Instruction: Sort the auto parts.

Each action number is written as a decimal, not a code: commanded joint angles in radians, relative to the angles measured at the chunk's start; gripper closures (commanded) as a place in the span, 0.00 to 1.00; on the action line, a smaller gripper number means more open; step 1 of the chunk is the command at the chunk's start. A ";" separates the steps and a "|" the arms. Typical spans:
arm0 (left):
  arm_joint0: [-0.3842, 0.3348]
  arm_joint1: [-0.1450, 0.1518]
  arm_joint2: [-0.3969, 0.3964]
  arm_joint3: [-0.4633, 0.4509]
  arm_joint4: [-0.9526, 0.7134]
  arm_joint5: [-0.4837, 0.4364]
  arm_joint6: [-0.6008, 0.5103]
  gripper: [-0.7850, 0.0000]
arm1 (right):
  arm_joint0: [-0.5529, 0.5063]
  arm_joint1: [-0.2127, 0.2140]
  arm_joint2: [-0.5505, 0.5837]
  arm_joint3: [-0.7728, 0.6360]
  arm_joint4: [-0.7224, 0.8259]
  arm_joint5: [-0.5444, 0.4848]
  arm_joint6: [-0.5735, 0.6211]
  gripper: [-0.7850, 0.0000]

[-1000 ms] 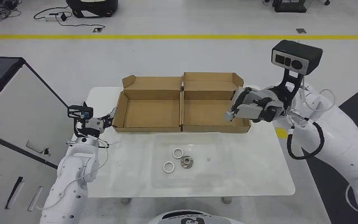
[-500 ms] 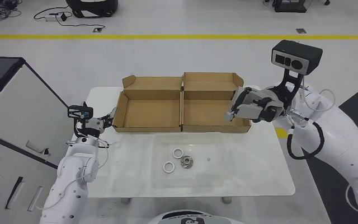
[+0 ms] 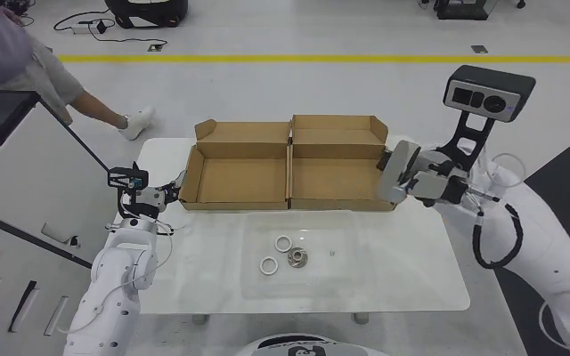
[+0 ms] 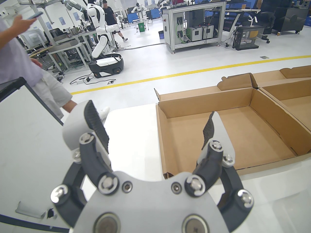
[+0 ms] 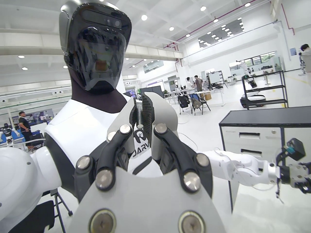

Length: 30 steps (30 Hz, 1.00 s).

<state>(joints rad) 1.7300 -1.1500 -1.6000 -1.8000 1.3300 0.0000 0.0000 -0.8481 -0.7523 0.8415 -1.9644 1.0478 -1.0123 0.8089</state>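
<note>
Nearest the robot, the unsorted parts lie on the table: a white ring, a second white ring, a metal flanged part just beside them, and a small piece a little apart. Beyond these, the left gripper hangs at the outer side of the left box, its jaws wide apart and holding nothing. The right gripper is closed on a dark threaded part, pinched between the pads, and is held over the outer edge of the right box. The threaded part's long axis runs along the length of the fingers, with one end toward the fingertips. The gripper is tilted upward, away from the table, not down into the box. The step in hand appears to be delivery of the threaded part to the right box. The next move calls for turning the wrist until the fingertips face the box floor, lowering inside the walls and releasing low, since a cylindrical part may roll.
</note>
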 commanded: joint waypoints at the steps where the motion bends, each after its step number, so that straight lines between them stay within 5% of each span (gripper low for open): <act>1: 0.000 0.000 0.000 0.000 0.000 0.000 0.000 0.00 | -0.003 -0.010 0.001 -0.015 0.021 0.000 -0.001 1.00; 17: 0.000 0.000 0.000 0.000 0.000 0.000 0.000 0.00 | -0.039 -0.028 0.089 0.073 -0.175 0.177 0.090 1.00; 30: 0.000 0.000 0.000 0.000 0.000 0.000 0.000 0.00 | -0.096 -0.063 0.128 -0.026 0.025 0.073 0.072 1.00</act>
<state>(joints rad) 1.7300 -1.1500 -1.6000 -1.8000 1.3300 0.0000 0.0000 -0.9418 -0.8119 0.9667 -1.9796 1.0588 -0.9348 0.8857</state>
